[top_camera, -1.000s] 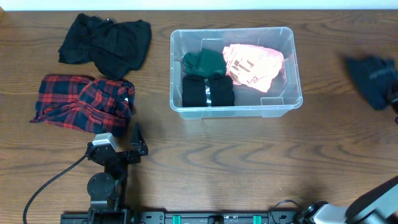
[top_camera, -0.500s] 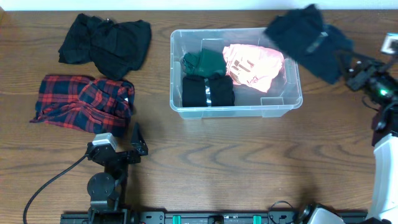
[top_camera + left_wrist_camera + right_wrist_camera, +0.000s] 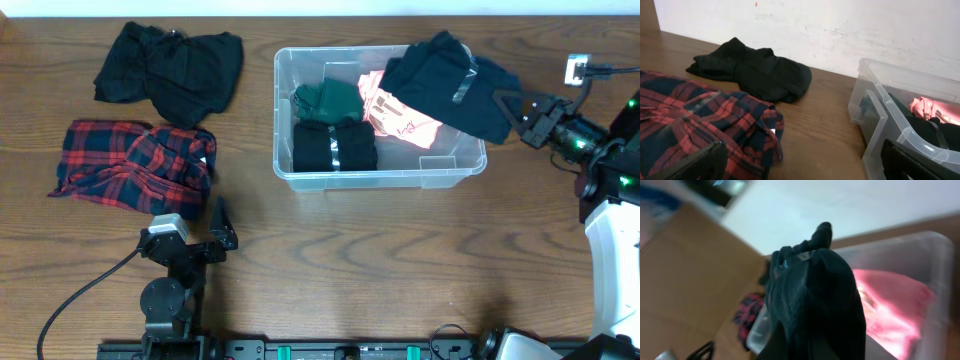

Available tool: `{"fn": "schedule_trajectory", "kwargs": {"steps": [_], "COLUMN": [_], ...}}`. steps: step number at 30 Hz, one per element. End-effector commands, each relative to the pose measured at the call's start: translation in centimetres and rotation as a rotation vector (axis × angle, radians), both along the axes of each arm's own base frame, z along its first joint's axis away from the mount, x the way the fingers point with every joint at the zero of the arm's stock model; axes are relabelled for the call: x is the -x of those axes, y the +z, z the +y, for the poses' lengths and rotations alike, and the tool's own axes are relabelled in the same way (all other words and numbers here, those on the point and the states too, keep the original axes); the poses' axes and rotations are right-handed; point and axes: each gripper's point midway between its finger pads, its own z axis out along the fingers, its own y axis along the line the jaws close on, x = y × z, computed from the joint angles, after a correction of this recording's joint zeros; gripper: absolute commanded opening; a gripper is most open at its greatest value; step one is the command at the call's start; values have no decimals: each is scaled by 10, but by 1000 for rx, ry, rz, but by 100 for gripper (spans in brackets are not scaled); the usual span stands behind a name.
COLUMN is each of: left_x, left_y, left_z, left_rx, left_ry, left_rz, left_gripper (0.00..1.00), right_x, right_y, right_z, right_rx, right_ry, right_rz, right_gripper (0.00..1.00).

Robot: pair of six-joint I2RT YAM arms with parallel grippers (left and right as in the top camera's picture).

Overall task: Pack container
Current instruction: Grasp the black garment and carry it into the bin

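Right claw (image 3: 510, 108) is clamped shut on a dark navy garment (image 3: 445, 85), held above the bench (image 3: 400, 260). The cloth spreads from the claw's tips to its left, over the nearest corner of the container (image 3: 380, 177). The container stands on the bench just left of this claw. Under the cloth a pink garment (image 3: 400, 115) lies in the container, partly covered. Farther from the claw, a green garment (image 3: 328, 98) and a folded black piece (image 3: 333, 147) lie side by side inside.

Left claw (image 3: 222, 228) stands with its jaws wide and nothing between them, low over the bench. A red plaid shirt (image 3: 705, 125) lies crumpled just ahead of it, to its left. A black garment (image 3: 760, 72) lies beyond that, and the container is ahead to its right.

The bench is dark brown wood with strong grain. A scuffed white wall (image 3: 840, 30) rises behind its far edge.
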Motion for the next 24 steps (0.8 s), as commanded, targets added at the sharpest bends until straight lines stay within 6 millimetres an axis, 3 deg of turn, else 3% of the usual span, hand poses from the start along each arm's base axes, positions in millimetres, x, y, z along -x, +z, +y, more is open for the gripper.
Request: {"fn": "schedule_trajectory", "kwargs": {"steps": [1,7,14,17,20,24], "left_x": [1,1,1,1,1,1], "left_y": [-18,-18,-18,-18,-18,-18], "left_z": [4,4,4,4,4,4], "left_rx": [-19,-19,-19,-19,-19,-19], "left_ry": [21,21,21,21,21,21], "left_rz": [52,52,52,52,52,52], "left_gripper": [98,98,98,98,98,98], "right_x": [-18,-22,-21,-22,-24,-26], "right_y": [-16,-26,-22,-8,19,57], "right_z": [-24,-26,12,32,48,55], "right_rx": [121,214,225,228,233,249], "right_ry": [-167,-196,-100,-51,-18,-21], "right_rz": [36,29,3,-29,-83,-122], "right_gripper": [1,1,1,1,1,1]}}
